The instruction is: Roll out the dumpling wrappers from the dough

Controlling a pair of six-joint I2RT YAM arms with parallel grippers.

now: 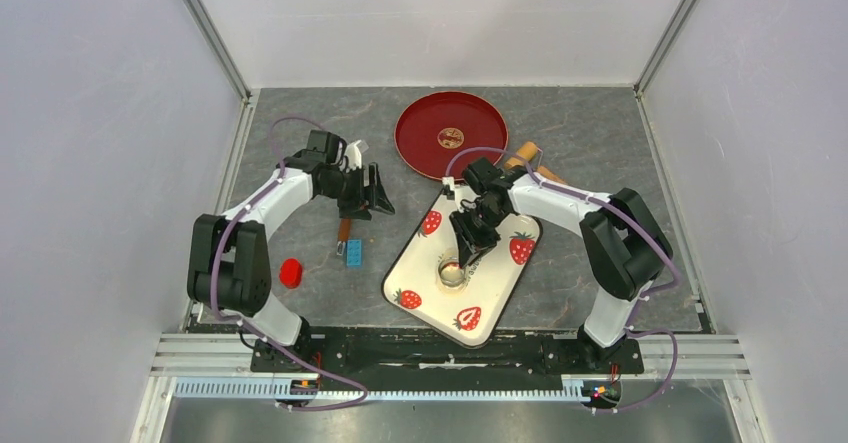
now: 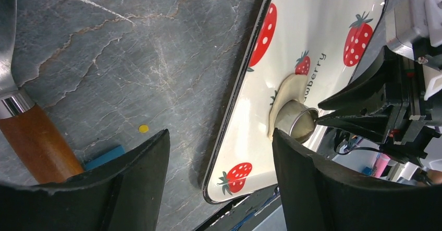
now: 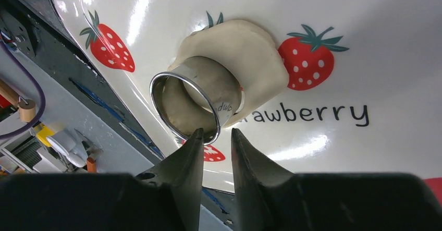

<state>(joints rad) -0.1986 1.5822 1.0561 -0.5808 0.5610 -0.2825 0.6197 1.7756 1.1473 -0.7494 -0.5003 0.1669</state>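
Observation:
The dough [image 3: 255, 53] lies as a flattened pale oval on the strawberry tray [image 1: 500, 285]. A small metal ring cutter [image 3: 195, 103] stands on its near edge, with dough showing inside the ring. It also shows in the top view [image 1: 452, 273] and the left wrist view [image 2: 294, 121]. My right gripper [image 3: 217, 133] hangs just above the ring's rim. Its jaws stand a narrow gap apart and hold nothing. My left gripper [image 1: 380, 195] is open and empty over the table, left of the tray. No separate dumpling wrapper is in view.
A red plate [image 1: 450, 135] with a gold emblem sits behind the tray. The wooden roller [image 1: 530, 156] lies behind my right arm. A brown-handled knife [image 1: 344, 231], a blue brick [image 1: 354, 252] and a red cap [image 1: 291, 273] lie left of the tray.

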